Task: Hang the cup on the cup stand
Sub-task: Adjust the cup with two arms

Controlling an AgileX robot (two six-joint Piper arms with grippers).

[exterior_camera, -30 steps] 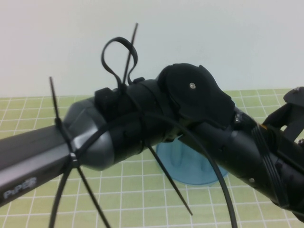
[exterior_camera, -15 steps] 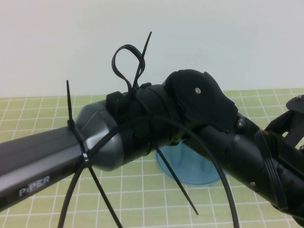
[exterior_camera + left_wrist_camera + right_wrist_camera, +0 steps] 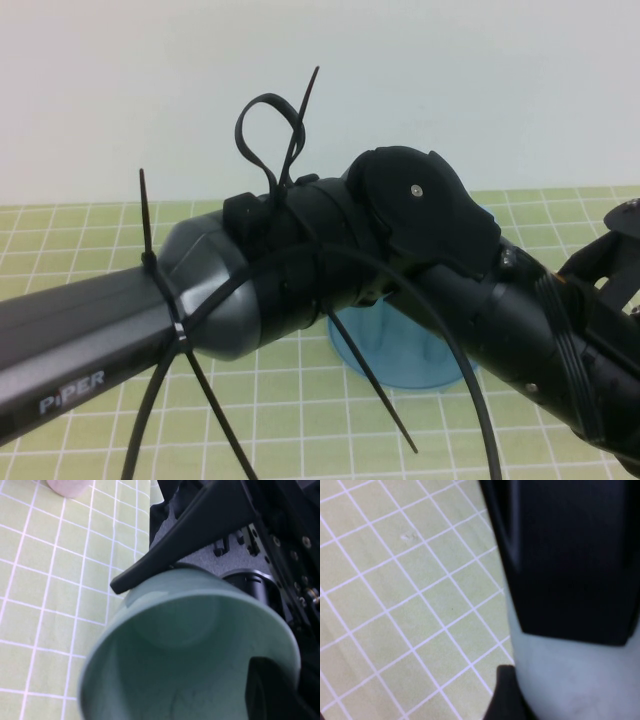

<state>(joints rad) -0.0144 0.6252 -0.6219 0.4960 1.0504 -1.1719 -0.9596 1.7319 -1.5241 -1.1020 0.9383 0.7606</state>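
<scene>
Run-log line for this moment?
left gripper: shut on cup rim | right gripper: at cup | cup stand: behind arms | cup: not hung

The high view is looking down past a close arm at the counter; both wrist cameras are hovering close over that same gridded counter.

The cup looks like matt, smooth plastic, pale grey-green, with a soft sheen inside. The left gripper pinching its wall is matt black plastic; one finger has a plain, smooth face. The right gripper is dull black too, pressed against the cup's pale wall. The stand is translucent, glossy blue plastic. The mat is matt green with white grid lines. The arm shows satin grey metal, with glossy black plastic cable ties.
</scene>
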